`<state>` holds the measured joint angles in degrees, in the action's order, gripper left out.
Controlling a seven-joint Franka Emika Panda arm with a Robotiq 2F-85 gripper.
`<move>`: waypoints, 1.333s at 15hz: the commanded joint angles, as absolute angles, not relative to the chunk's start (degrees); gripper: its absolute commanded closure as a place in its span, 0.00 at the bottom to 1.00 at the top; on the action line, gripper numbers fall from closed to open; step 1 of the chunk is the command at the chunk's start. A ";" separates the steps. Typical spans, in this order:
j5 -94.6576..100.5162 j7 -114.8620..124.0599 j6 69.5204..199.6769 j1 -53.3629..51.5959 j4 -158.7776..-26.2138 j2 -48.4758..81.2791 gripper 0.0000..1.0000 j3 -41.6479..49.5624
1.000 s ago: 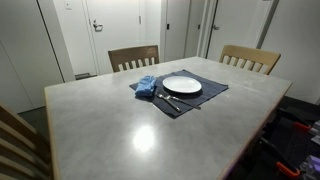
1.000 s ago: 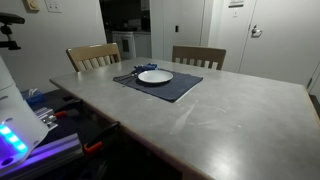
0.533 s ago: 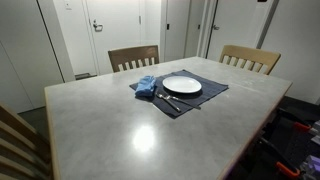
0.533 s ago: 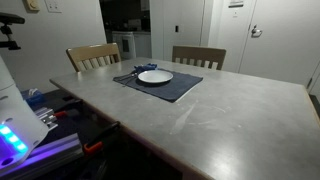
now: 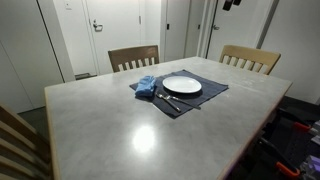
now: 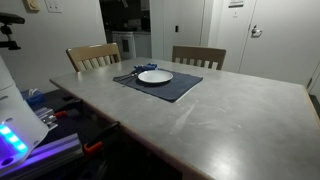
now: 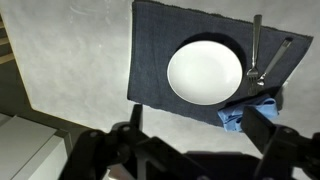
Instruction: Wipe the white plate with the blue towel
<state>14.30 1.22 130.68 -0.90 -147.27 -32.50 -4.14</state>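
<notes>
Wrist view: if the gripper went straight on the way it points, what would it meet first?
Probably the white plate on the dark placemat, ahead of the open gripper; depth is unclear, so it could land on the placemat's near edge instead.

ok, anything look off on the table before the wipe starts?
Nothing spilled or broken. Only the blue towel stands out: it lies bunched up at the placemat's edge, right beside the white plate. The plate looks bare, and the cutlery lies on the mat next to it.
</notes>
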 commanded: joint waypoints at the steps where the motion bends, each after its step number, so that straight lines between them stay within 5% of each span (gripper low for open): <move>1: 14.65 3.59 141.43 0.73 -144.50 -23.20 0.00 -4.02; 4: 14.58 6.97 152.27 1.79 -144.11 -17.68 0.00 -4.57; 20: 16.06 15.78 149.53 1.11 -134.76 -3.27 0.00 -6.63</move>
<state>14.96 13.18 149.60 1.04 -139.93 -9.80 -5.97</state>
